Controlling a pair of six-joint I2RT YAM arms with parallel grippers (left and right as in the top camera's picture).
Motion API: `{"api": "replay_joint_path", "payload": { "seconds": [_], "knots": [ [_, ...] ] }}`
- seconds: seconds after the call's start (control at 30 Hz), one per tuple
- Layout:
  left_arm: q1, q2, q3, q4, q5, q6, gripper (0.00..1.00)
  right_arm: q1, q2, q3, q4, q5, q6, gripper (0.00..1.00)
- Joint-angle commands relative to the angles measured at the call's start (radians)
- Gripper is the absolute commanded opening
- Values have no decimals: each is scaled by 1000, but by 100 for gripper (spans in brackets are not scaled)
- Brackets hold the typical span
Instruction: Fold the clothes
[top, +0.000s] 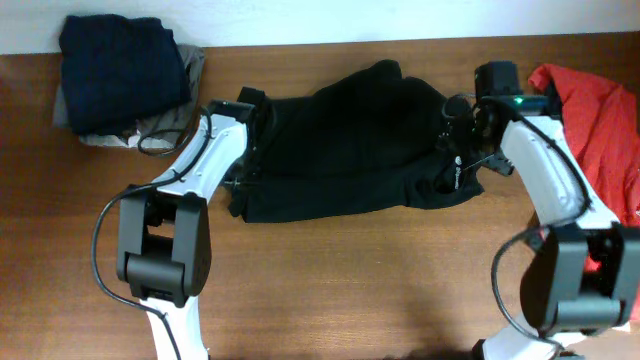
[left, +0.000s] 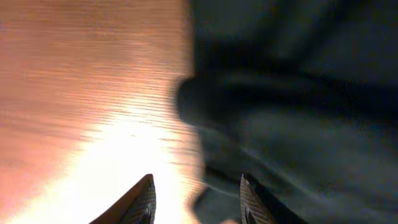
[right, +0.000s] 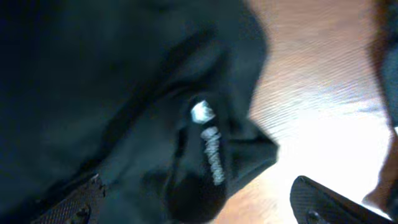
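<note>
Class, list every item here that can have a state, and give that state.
black garment: spread out, rumpled
navy garment: folded, stacked on the grey one
grey garment: under the navy one, edges showing
red garment: loose heap
left pincer: open
right pincer: open

1 black garment (top: 340, 150), 1 red garment (top: 600, 120), 1 navy garment (top: 120, 65), 1 grey garment (top: 105, 137), 2 robot arms (top: 205, 160) (top: 545, 175), 1 wooden tabletop (top: 350, 290).

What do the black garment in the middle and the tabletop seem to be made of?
The black garment looks like soft matte knit fabric, perhaps cotton: it lies limp in rumpled folds, with white lettering printed on. The tabletop looks like wood or wood-look laminate: brown, fine straight grain, slight sheen where light glares.
</note>
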Motion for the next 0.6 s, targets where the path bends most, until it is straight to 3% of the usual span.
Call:
{"api": "replay_joint_path", "payload": {
  "seconds": [0.0,0.1,0.17,0.27,0.3,0.43,0.57],
  "knots": [
    [-16,12,35,-8,364,49,43,24,-9,1,-26,-179,-152,94],
    [-38,12,35,-8,447,82,36,34,18,-13,-39,-172,-151,52],
    [-53,12,36,-8,437,82,24,37,45,-16,-30,-174,-151,25],
    [-67,12,35,-8,439,82,12,39,92,-16,-11,-174,-151,4],
    [-69,12,35,-8,442,82,7,39,111,-16,-4,-174,-151,4],
    [-71,19,31,-10,483,82,1,39,190,-16,14,-175,-150,4],
    [-71,30,4,-4,512,82,1,39,256,-16,14,-177,-150,4]
  ]
}}
